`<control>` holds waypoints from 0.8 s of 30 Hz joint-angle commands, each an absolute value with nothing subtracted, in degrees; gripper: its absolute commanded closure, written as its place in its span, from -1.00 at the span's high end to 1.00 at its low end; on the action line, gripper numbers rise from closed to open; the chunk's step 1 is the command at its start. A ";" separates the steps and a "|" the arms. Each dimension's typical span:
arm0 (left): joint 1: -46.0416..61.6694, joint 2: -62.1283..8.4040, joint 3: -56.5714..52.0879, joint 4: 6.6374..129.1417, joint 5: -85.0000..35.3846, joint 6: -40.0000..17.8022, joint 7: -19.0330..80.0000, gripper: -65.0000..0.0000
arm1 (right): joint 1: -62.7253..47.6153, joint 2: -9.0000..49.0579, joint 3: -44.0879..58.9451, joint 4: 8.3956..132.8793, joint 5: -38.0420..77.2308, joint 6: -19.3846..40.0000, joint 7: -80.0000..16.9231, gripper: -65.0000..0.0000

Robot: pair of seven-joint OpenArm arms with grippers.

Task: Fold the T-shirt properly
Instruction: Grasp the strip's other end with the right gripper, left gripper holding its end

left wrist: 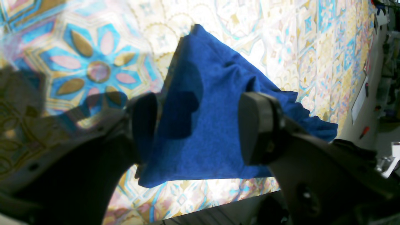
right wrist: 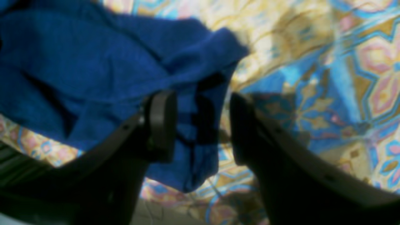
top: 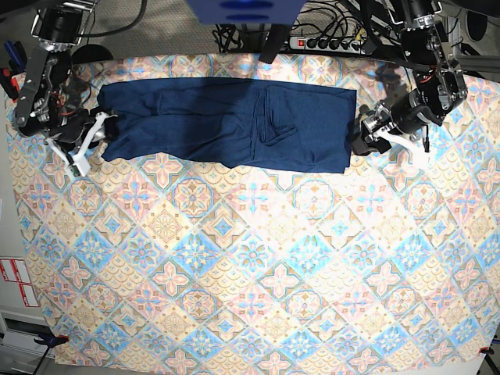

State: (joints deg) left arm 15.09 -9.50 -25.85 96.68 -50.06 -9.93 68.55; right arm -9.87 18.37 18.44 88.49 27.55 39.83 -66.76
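Base view shows the T-shirt (top: 226,125) stretched along the tabletop's (top: 250,273) far edge, left pincer (top: 361,139) and right pincer (top: 92,134) both part open and empty at its ends; they'd best grip matching corners evenly.

The shirt (top: 226,125) lies as a long band across the far part of the patterned cloth (top: 250,281), with an arm at each end: left gripper (top: 361,139) and right gripper (top: 100,131). The whole near expanse of cloth is open for passage. A power strip (top: 328,41) and cables crowd the far edge behind the shirt.
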 commanded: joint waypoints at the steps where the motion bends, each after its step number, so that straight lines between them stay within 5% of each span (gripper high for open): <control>1: 14.81 -9.89 -25.98 97.63 -51.12 -10.24 68.09 0.20 | -9.45 18.51 18.68 90.15 29.14 40.00 -65.98 -0.19; 6: 14.81 -9.89 -25.98 97.54 -51.12 -10.24 68.09 0.20 | -9.80 16.13 18.51 95.87 29.14 40.00 -65.89 -0.24; 12: 14.81 -9.89 -25.98 97.54 -51.12 -10.24 68.09 0.20 | -9.89 13.93 17.98 101.32 29.23 40.00 -65.98 -0.71; 24: 13.85 -9.89 -25.98 97.54 -51.38 -10.24 68.53 0.20 | -6.29 13.58 9.19 84.35 28.88 40.00 -59.91 -0.70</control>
State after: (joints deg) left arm 14.17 -9.32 -25.85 96.68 -50.13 -9.93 69.04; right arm -6.15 12.91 8.84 83.68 28.56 39.83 -59.81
